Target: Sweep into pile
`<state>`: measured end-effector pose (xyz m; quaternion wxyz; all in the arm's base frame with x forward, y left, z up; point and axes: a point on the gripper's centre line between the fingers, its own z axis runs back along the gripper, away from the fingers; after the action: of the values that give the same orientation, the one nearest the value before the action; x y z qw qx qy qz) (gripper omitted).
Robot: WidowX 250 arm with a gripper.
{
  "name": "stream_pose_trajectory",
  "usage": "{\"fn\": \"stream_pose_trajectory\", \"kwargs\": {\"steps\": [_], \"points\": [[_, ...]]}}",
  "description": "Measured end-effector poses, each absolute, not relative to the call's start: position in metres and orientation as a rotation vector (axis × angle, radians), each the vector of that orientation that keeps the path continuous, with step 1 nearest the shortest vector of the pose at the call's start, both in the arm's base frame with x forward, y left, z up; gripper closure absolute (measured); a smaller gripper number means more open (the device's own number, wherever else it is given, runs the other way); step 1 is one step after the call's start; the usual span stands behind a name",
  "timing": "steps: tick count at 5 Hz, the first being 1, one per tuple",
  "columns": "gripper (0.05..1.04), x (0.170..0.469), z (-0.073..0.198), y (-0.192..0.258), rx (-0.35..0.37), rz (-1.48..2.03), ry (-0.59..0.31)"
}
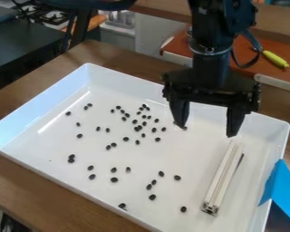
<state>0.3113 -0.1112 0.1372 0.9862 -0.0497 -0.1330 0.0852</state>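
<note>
I'm wearing dark blue on my arm [211, 27]. Cable [254, 41], black, looping beside me. Thin, shiny ring [209, 51] circling my narrow wrist section. Gripper [206, 131] showing wide, blocky body, small knobby bits studding its ends, dark fingers [234, 120] tapering towards tips.

Your work surface is a brown wooden table [17, 181] with visible grain. You have one white, rectangular tray [44, 97] lying flat on it, with raised walls and rounded corners. Its long walls run roughly along the table's far and near edges; one short wall faces the left edge. You will note bare wood between the tray and the table's far left corner. At the tray's right wall, you have a blue item [282, 188]; its contact with the table cannot be confirmed.
</note>
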Motion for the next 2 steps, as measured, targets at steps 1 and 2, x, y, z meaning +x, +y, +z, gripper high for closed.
{"fn": "stream_pose_trajectory", "kwargs": {"steps": [1, 2], "points": [[0.083, 0.31, 0.127, -0.111, -0.087, 0.172, -0.237], [0.083, 0.315, 0.115, -0.115, -0.087, 0.164, -0.231]]}}
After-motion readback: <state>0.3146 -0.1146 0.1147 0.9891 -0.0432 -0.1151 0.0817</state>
